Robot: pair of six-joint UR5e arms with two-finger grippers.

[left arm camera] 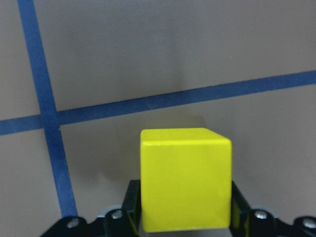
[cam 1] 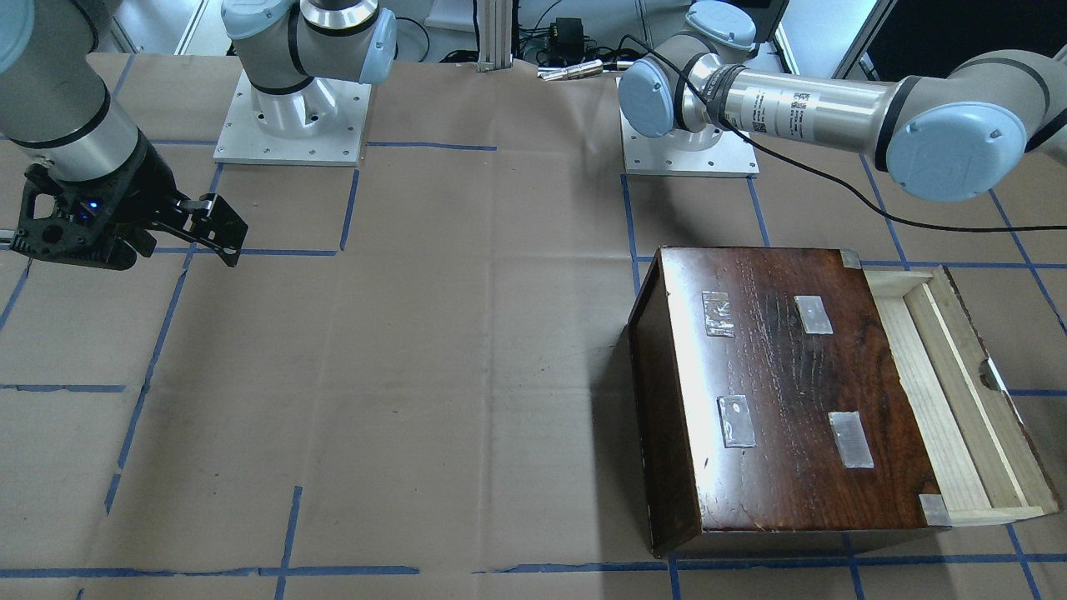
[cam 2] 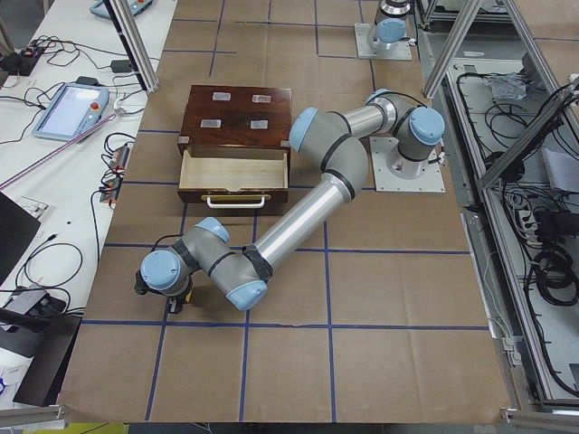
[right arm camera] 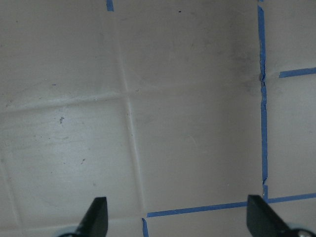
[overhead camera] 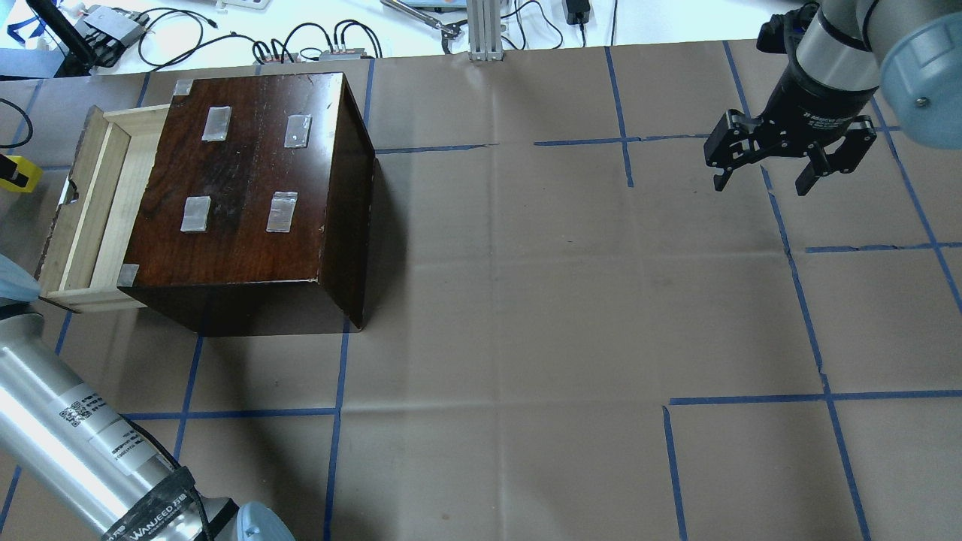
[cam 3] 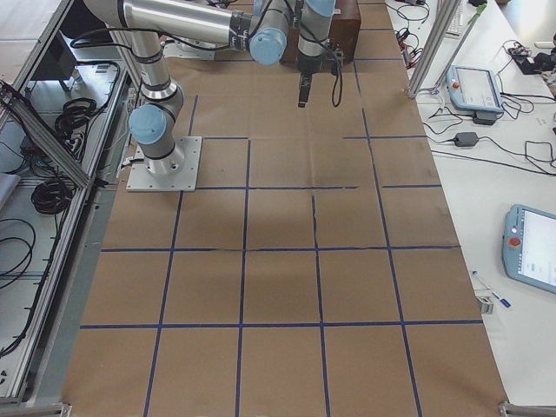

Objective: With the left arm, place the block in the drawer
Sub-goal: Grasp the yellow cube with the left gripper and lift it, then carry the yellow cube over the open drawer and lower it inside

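The left claw [left arm camera: 185, 212] is clamped on the yellow block [left arm camera: 185, 173], low over the table [overhead camera: 526, 300], out in front of the open drawer [overhead camera: 98, 210] and well apart from it. The grasp looks made, so carrying is the step in hand. The next move calls for clearing the drawer's front board, then letting go above its hollow. The right claw [overhead camera: 761, 184] hangs wide and empty, far from the drawer.

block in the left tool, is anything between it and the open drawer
Nothing visible does. The block sits in the left tool, and only bare paper-covered table lies between it and the open drawer in the left side view.
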